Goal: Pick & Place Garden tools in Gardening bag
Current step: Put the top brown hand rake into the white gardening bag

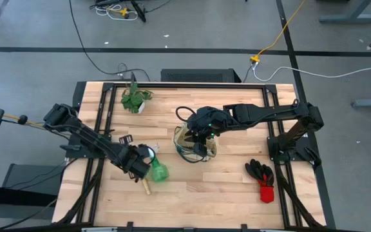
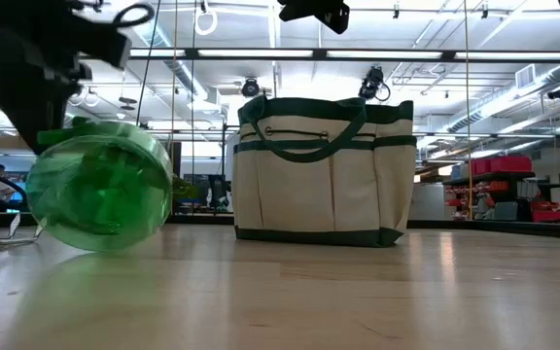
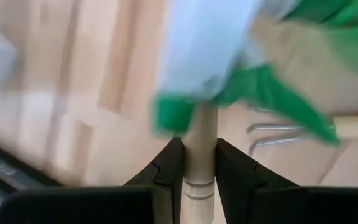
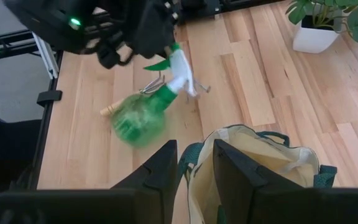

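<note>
Though barely open, the left gripper clamps a wooden handle.

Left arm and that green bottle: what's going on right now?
The left claw is shut on a wooden handle, with the green spray bottle tilted beside it. The right claw hovers over the gardening bag, partly open. The gloves lie on the table.

Bright, even overhead light; ceiling strips glare in the low view, table sheen below; green spray bottle motion-blurred in both wrist views
</note>
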`<action>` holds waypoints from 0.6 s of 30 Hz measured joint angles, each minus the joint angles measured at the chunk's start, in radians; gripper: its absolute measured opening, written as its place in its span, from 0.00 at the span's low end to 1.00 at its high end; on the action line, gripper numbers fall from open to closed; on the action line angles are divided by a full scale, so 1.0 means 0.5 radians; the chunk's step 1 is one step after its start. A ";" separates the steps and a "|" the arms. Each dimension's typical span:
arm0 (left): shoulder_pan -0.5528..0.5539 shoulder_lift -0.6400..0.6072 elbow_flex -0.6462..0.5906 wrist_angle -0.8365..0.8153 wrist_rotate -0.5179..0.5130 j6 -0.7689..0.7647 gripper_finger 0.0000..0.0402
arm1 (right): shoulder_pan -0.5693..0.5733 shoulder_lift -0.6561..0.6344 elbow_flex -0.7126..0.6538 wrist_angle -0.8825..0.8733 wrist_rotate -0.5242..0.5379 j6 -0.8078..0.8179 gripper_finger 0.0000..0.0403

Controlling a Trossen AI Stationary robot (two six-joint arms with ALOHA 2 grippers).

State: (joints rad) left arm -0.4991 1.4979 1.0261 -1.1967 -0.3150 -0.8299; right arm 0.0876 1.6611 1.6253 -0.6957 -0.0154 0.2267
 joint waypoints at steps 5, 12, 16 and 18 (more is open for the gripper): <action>-0.036 -0.002 0.157 -0.256 -0.105 -0.049 0.18 | 0.011 0.000 -0.001 -0.001 0.000 -0.001 0.25; -0.045 -0.003 0.292 -0.396 -0.187 -0.058 0.18 | 0.036 0.000 -0.001 -0.001 0.000 -0.007 0.25; -0.045 -0.003 0.335 -0.424 -0.262 -0.050 0.18 | 0.039 0.000 -0.001 -0.001 0.000 -0.007 0.25; -0.044 -0.003 0.356 -0.445 -0.313 -0.047 0.18 | 0.039 0.000 -0.001 -0.001 0.000 -0.007 0.25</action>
State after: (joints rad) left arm -0.5213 1.4963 1.2042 -1.4190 -0.4716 -0.8534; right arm 0.1070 1.6611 1.6249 -0.6960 -0.0154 0.2230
